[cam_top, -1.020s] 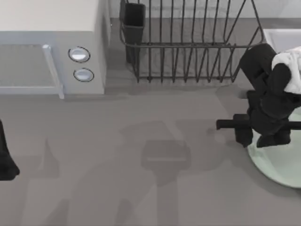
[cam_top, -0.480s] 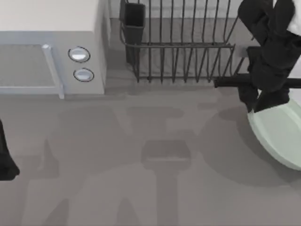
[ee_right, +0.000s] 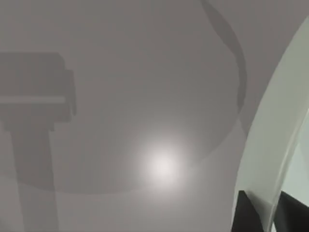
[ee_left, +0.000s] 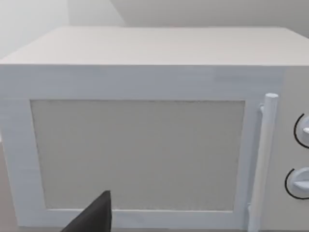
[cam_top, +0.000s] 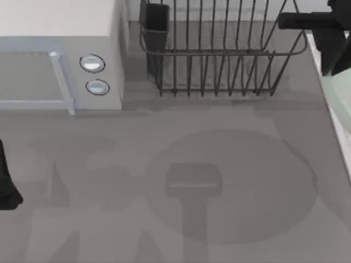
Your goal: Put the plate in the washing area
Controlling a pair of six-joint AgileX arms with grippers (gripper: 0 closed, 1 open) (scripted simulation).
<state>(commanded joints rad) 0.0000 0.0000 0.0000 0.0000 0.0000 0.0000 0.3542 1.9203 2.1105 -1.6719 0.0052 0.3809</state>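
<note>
Rendered kitchen counter (cam_top: 164,164): white microwave (cam_top: 55,49), dark wire dish rack (cam_top: 219,60).

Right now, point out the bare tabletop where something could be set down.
Bare table spreads in front of the microwave and dish rack, from the parked left gripper rightward. It is crowded at the right edge, where the right gripper holds the plate lifted.

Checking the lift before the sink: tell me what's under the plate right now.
In the top view the plate, tilted in the right gripper, hangs at the right edge over the sink's white rim, its round shadow on the bare grey table to the left. What lies under its off-frame part can't be seen.
</note>
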